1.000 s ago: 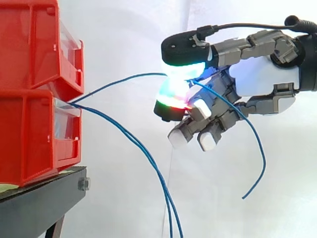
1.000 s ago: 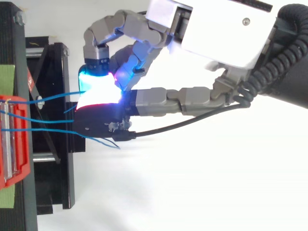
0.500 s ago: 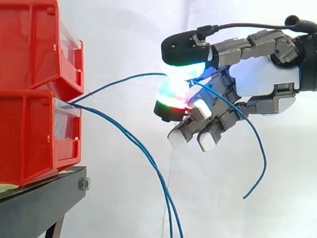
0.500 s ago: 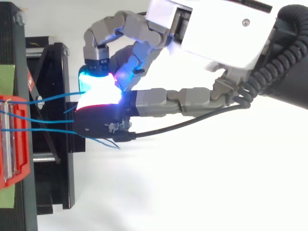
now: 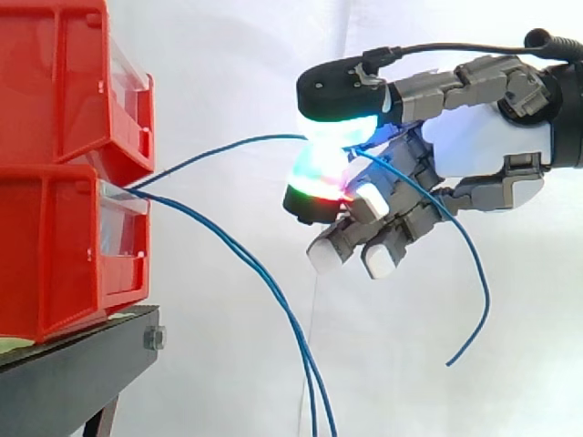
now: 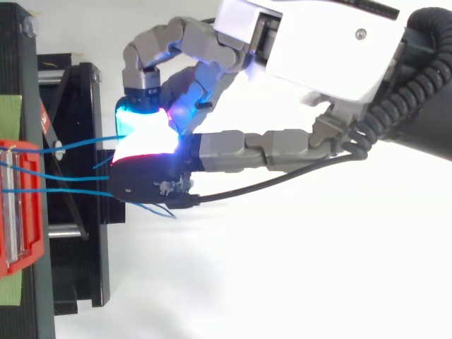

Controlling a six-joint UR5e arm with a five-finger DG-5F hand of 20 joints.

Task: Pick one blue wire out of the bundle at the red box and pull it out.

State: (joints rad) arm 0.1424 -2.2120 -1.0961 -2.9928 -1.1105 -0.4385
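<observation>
Two red bins (image 5: 55,164) stand stacked on the black stand (image 5: 82,373), their fronts at the stand's edge nearest the robot hand (image 5: 483,137). A bundle of blue wires leaves at the clear front lip of the lower bin (image 5: 64,264), just beneath the upper bin (image 5: 64,73); what else the bins hold cannot be made out. One blue wire (image 5: 228,146) rises in a shallow arc from that lip to the robot hand. It passes between the glowing pads (image 5: 342,123), and its free tail hangs down past the curled fingers, ending in mid-air. The other blue wires (image 5: 264,282) droop from the same lip, clear of the hand, down to the lower edge of the side view. The robot hand is off the stand, well apart from the bins, with its palm to the right and fingertips pointing toward them. Its thumb and one finger are pinched on the blue wire, and the remaining fingers are curled below. In the top view three wires run side by side from the bin toward the pinch.
</observation>
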